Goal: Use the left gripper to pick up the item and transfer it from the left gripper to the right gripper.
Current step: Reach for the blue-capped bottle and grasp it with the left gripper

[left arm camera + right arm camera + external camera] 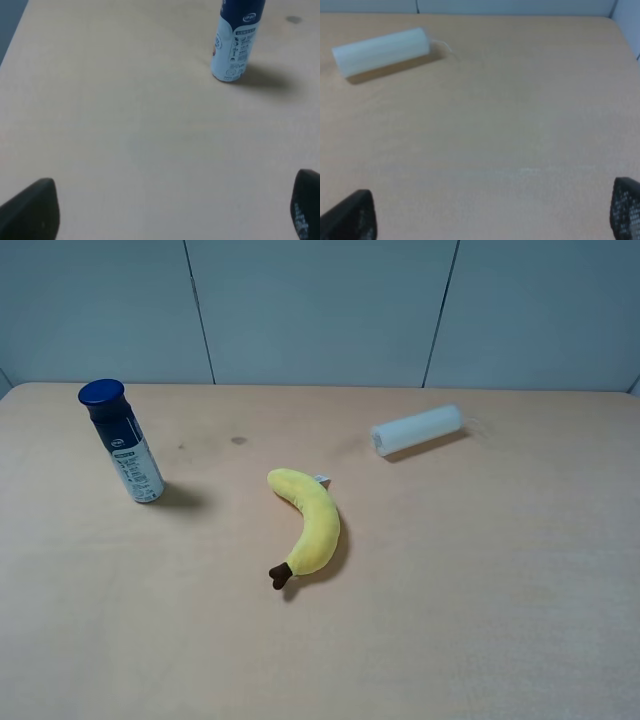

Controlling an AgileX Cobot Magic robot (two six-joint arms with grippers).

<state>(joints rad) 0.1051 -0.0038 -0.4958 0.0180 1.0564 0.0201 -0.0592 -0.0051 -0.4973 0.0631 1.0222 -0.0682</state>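
My left pincer (170, 215) and right pincer (492, 215) both gape wide over the table (480, 620). The can (122, 440) stands upright at ten o'clock from the banana (308, 528), well apart, near the table's left edge.

Soft, even, fairly bright light fills the exterior high view. The can (125, 445), plush banana (312, 525) and white tube (418, 429) each throw a short, soft-edged shadow toward the lower right on the table (480, 590), so the light arrives from the upper left. There is no harsh glare. Both wrist views are softer and slightly blurred. The fingertips of the left gripper (167, 215) and right gripper (490, 217) read as dark, out-of-focus blobs, and a faint pale sheen streaks the table in the right wrist view.
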